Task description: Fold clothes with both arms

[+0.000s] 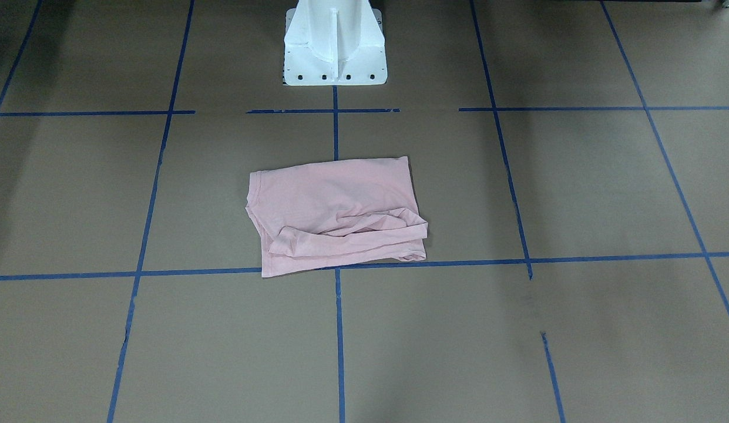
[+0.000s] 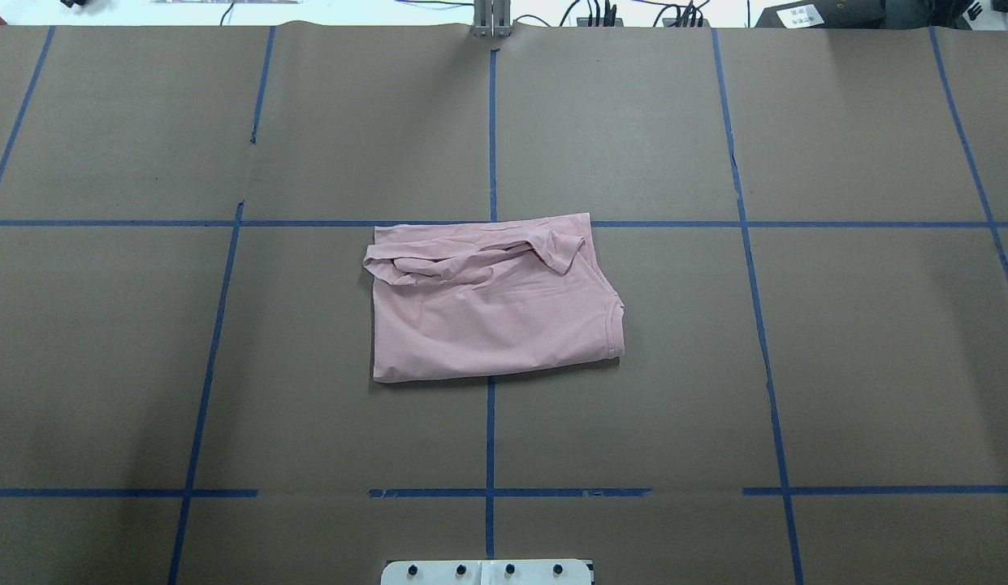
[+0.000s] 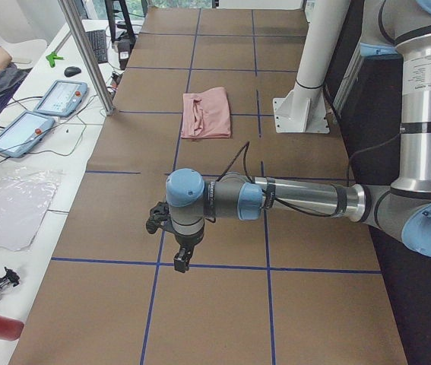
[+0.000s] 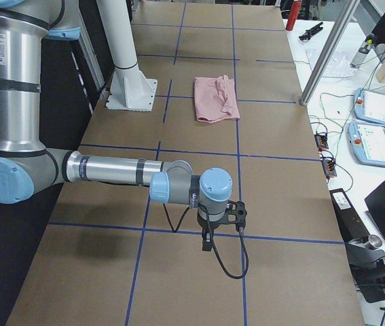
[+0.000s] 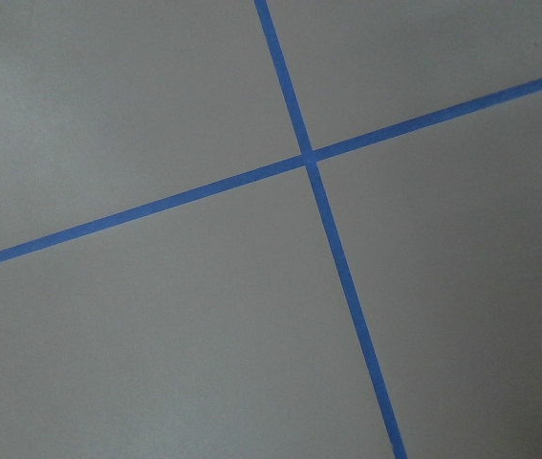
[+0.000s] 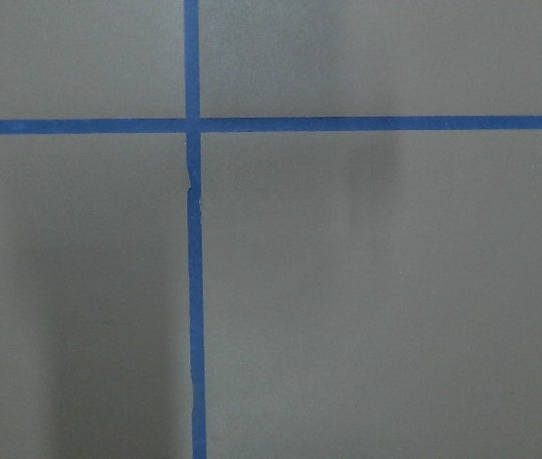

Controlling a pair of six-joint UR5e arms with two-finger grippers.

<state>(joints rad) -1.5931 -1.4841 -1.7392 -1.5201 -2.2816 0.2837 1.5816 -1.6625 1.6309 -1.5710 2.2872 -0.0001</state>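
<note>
- Both claws hang over the table (image 2: 796, 366) at opposite ends, well apart from the cloth: our left gripper (image 3: 179, 257) and our right gripper (image 4: 207, 239). We cannot tell whether either is wide or narrow.
- Our pink T-shirt (image 2: 487, 317) lies mid-table, in front of the white pedestal (image 1: 335, 53), folded into a rough rectangle.
- We judge the folding nearly done; a bunched sleeve (image 2: 552, 248) along one edge may want tidying.

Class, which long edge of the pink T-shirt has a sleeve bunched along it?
The T-shirt edge farthest from the white pedestal; the sleeve rumples there, while the nearer edge lies flat.
</note>
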